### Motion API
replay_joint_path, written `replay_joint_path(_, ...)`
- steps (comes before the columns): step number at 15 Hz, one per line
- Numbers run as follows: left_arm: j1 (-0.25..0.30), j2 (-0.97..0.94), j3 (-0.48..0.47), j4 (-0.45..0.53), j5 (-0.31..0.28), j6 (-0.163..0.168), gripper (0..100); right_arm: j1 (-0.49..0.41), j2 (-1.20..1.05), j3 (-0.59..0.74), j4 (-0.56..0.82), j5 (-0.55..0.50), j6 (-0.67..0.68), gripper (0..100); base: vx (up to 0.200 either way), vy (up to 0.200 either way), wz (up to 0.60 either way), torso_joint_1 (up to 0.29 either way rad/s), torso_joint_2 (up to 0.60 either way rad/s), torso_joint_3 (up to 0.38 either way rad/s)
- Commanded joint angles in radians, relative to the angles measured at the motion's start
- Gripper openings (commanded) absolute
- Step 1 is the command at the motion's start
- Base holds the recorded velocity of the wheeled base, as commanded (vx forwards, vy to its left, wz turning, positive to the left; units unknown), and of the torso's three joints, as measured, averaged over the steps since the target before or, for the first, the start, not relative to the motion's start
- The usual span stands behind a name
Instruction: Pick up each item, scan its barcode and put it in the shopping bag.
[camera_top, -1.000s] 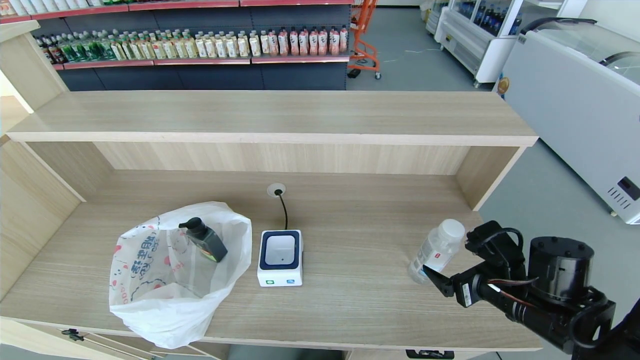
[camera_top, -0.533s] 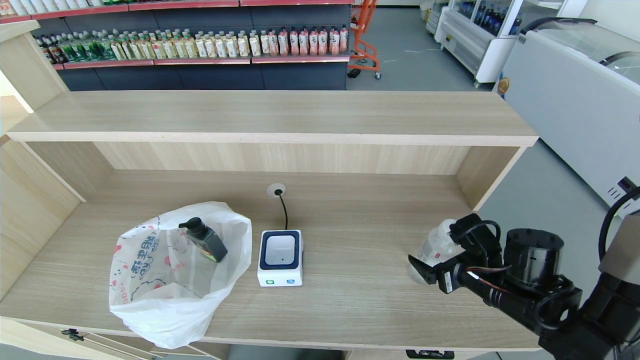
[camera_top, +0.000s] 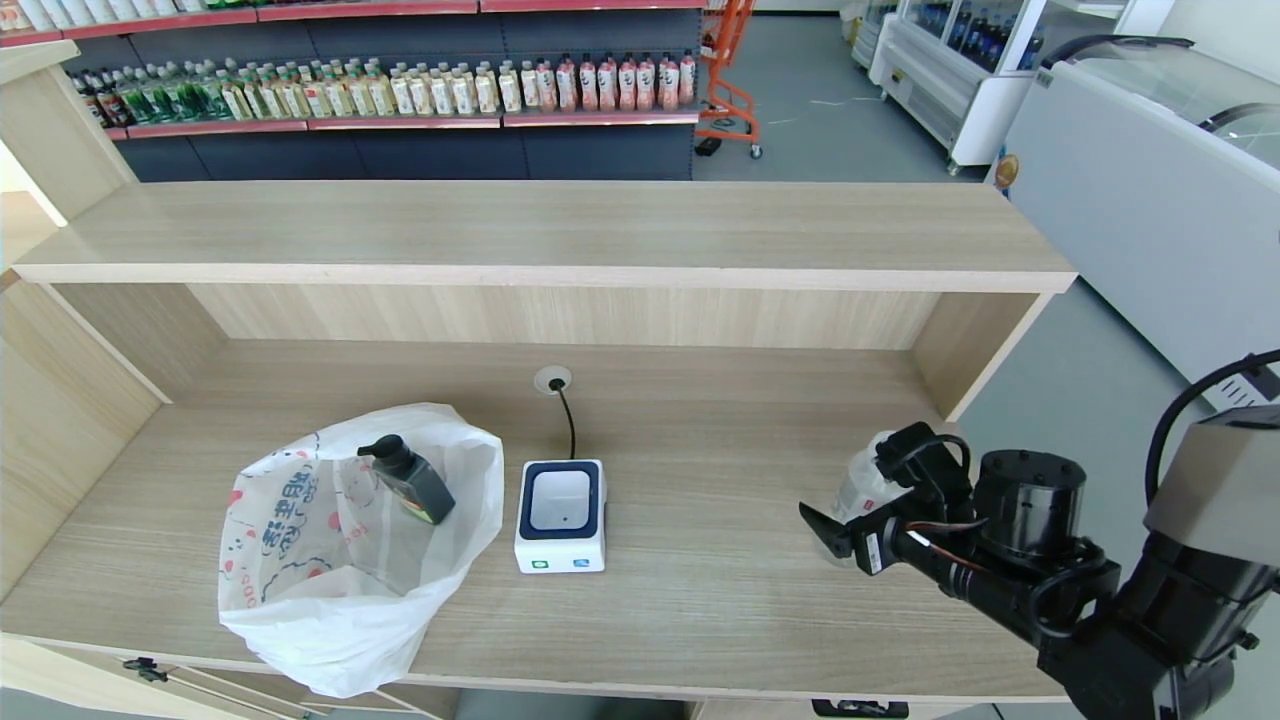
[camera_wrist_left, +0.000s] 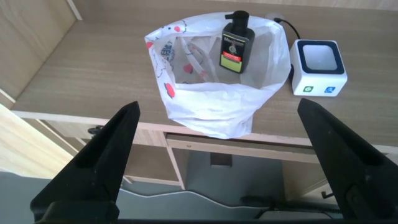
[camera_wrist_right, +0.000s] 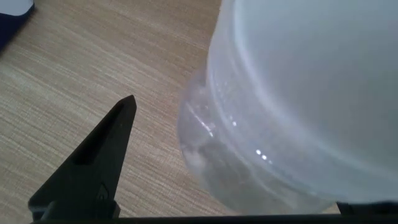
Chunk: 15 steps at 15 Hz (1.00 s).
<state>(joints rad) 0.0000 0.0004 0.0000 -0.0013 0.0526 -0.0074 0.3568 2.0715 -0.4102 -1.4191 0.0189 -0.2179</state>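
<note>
A clear plastic bottle with a white cap stands at the right end of the wooden counter. My right gripper is open, with one finger on either side of the bottle's body. In the right wrist view the bottle looms close beside one black finger. A white shopping bag sits open at the left with a dark pump bottle inside. The scanner sits between the bag and the clear bottle. My left gripper hangs open off the counter's front edge, facing the bag.
The scanner's cable runs back to a grommet in the counter. A raised shelf and side walls box in the counter. Bare wood lies between the scanner and the clear bottle. Store shelves and freezers stand beyond.
My right arm has moved left across the counter's right end, and its open fingers now straddle the clear bottle. The bag, pump bottle and scanner have not moved.
</note>
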Motion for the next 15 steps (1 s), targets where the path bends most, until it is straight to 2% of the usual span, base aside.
replay_joint_path(1,0.000,0.000,0.000,0.000,0.001,0.000,100,0.007,0.027,-0.013,-0.014,0.003,-0.001,100,0.000,0.000,0.00,0.000,0.00,0.000)
replay_joint_path(5,0.000,0.000,0.000,0.000,0.000,0.000,100,0.007,0.045,-0.029,-0.037,0.045,0.003,100,0.000,0.000,0.00,0.000,0.00,0.000)
replay_joint_path(6,0.000,0.000,0.000,0.000,0.001,0.000,100,0.007,0.045,-0.029,-0.041,0.056,-0.001,0,0.000,0.000,0.00,0.000,0.00,0.000)
replay_joint_path(15,0.000,0.000,0.000,0.000,0.001,0.000,100,0.004,0.030,-0.025,-0.043,0.056,-0.001,0,0.000,0.000,0.00,0.000,0.00,0.000)
